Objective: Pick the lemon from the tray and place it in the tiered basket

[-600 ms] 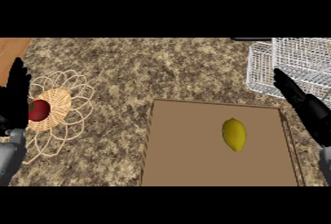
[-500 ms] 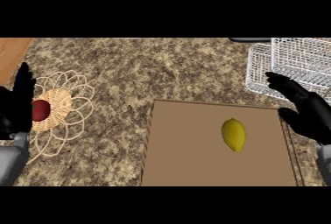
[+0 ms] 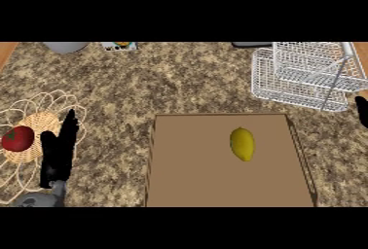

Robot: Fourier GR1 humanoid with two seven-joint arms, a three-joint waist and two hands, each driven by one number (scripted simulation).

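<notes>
The lemon point(image 3: 242, 144) lies on the brown tray point(image 3: 187, 185), right of centre, with no hand on it. The wire tiered basket point(image 3: 302, 78) stands past the tray's far right corner. The left hand point(image 3: 57, 153) rests at lower left, fingers straight, holding nothing. The right hand point(image 3: 361, 111) shows only at the right edge; its state cannot be determined.

Even, moderately bright light falls from above on the mottled brown stone tabletop point(image 3: 179, 82), whose speckle reads alike on every side. The flat brown rectangular tray point(image 3: 194, 170) is uniformly lit, with a thin darker line along its rim. The yellow oval lemon point(image 3: 242, 144) shades a little darker toward its edges. The white wire tiered basket point(image 3: 302, 73) reads bright, and the black left hand point(image 3: 57, 155) shows as a flat dark shape.
</notes>
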